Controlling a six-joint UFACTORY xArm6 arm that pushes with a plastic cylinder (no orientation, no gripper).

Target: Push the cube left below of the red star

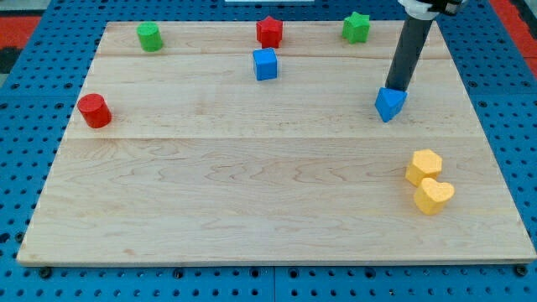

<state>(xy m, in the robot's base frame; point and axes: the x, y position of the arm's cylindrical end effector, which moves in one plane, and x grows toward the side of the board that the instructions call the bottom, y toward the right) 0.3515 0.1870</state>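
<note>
Blue cube [265,64]: sits near the view's top, a little left of centre, just below the red star [269,32] and slightly to its left, close to it but apart.
Red star: at the bench's top edge, its lower points near the cube's top face.
My tip [396,88]: far off on the view's right, resting at the top edge of a second blue block [390,104], touching it or very nearly.
Claw: there is none on this arm, only the straight dark rod, so nothing opens, closes or grips.
Key relation: the blue cube lies well to the view's left of my tip and a little higher; I judge the tip must travel across and come in on the cube's right or upper-right side, so that a push sends it leftward and downward from the star.
Long axis: the cube is near square, with no clear long side; it sits slightly turned.
Second blue block: angular, wedge-like or pentagonal; exact shape hard to tell.
Other blocks: a green cylinder [150,37] at top left, a red cylinder [95,111] at left, a green star [357,28] at top right, a yellow hexagon [424,166] touching a yellow heart [434,195] at lower right.
Materials: the blocks look like smooth painted solids; the bench [252,210] is pale wooden planks with visible grain and should let them slide.
Surround: a blue perforated base [25,50].
</note>
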